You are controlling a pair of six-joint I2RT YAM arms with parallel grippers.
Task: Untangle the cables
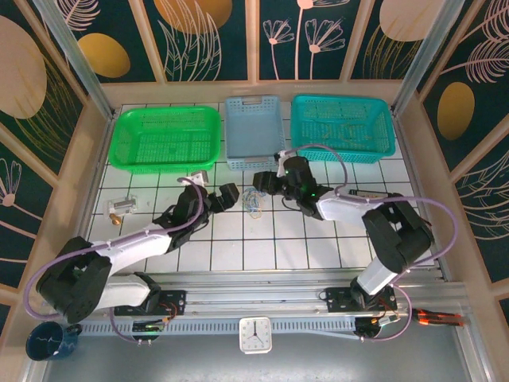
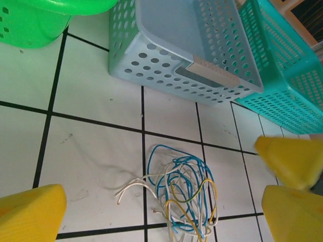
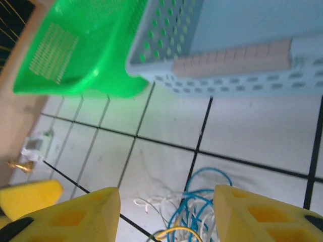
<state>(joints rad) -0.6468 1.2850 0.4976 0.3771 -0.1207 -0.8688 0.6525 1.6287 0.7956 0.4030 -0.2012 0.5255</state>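
Top external: pre-grasp, released left pincer [image 1: 229, 194] and right pincer [image 1: 261, 183] at ten and one o'clock of the cables [image 1: 254, 209]; next, probably pinch separate strands

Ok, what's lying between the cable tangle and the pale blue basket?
Nothing: the left wrist view shows bare white tile between the cable tangle and the pale blue basket.

White, blue and yellow cables [image 2: 184, 194]; green basket [image 1: 167, 139], pale-blue basket [image 1: 253, 135], teal basket [image 1: 374, 131]; white counter [image 1: 238, 255], black grid.
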